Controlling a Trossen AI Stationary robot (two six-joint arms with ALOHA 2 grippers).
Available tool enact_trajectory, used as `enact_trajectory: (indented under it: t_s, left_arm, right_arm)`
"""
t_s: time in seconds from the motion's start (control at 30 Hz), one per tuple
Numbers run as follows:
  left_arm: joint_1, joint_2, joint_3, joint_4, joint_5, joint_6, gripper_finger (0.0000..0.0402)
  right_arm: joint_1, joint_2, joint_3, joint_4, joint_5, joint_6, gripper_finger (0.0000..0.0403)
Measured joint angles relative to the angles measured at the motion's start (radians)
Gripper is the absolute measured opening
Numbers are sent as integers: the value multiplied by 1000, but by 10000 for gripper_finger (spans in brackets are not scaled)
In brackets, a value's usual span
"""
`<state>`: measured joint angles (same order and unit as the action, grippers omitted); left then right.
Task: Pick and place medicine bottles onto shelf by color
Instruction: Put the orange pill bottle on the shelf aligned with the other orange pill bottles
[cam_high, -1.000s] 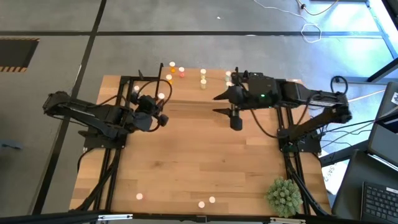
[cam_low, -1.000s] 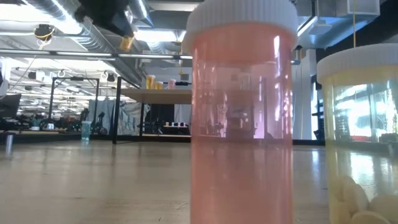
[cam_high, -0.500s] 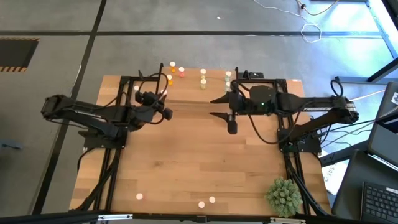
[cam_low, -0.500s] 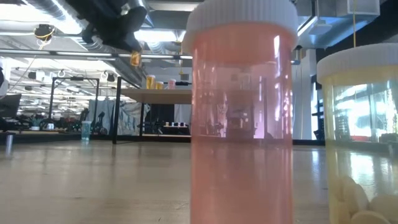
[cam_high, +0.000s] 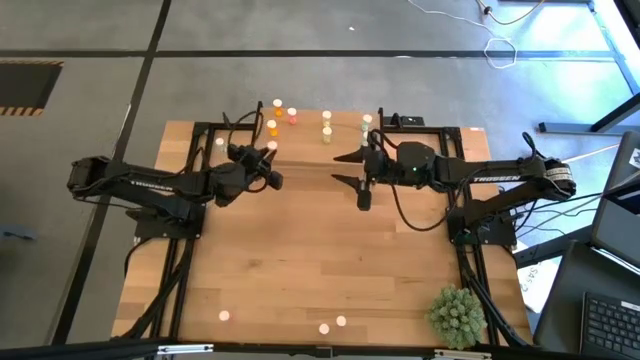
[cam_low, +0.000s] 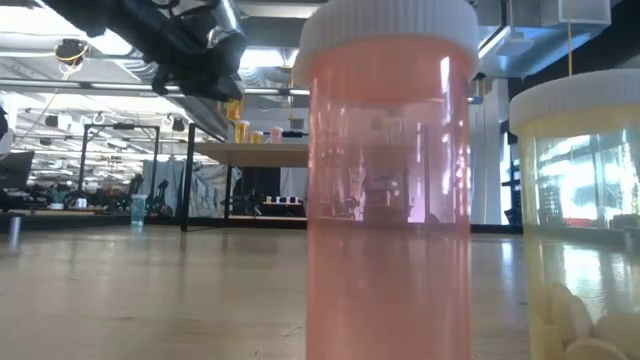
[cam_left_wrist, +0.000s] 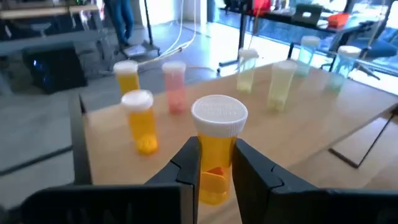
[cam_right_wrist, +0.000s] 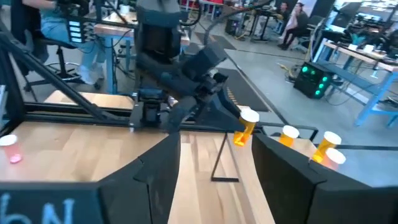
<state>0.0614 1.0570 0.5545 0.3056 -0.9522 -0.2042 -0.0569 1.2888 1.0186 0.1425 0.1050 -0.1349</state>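
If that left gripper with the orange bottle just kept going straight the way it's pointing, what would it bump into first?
Probably the shelf: the left gripper, shut on an orange bottle, points at its near edge. The closest bottle ahead seems to be another orange one, slightly aside, though depth is hard to judge.

Orange bottle (cam_left_wrist: 213, 149) with a white cap sits between the black left claw (cam_left_wrist: 214, 168). On the pale wood shelf (cam_left_wrist: 311, 118): orange, pink, yellowish and green bottles.
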Motion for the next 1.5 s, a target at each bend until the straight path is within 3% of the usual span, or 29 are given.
enact_trajectory:
  t_s: [0.2, 0.47, 0.7, 1.5]
  left_arm:
    - [64, 37, 3, 62, 83, 56, 56]
    - [98, 70, 3, 59, 78, 41, 56]
    - [98, 70, 3, -66, 19, -76, 56]
    - [98, 70, 3, -89, 22, -108, 56]
  right_arm:
    - [-17, 0, -43, 43, 0, -2, 202]
    - [-19, 0, -45, 49, -1, -4, 202]
    - [-19, 0, -45, 49, -1, -5, 202]
    - [-19, 0, -45, 48, -1, -5, 202]
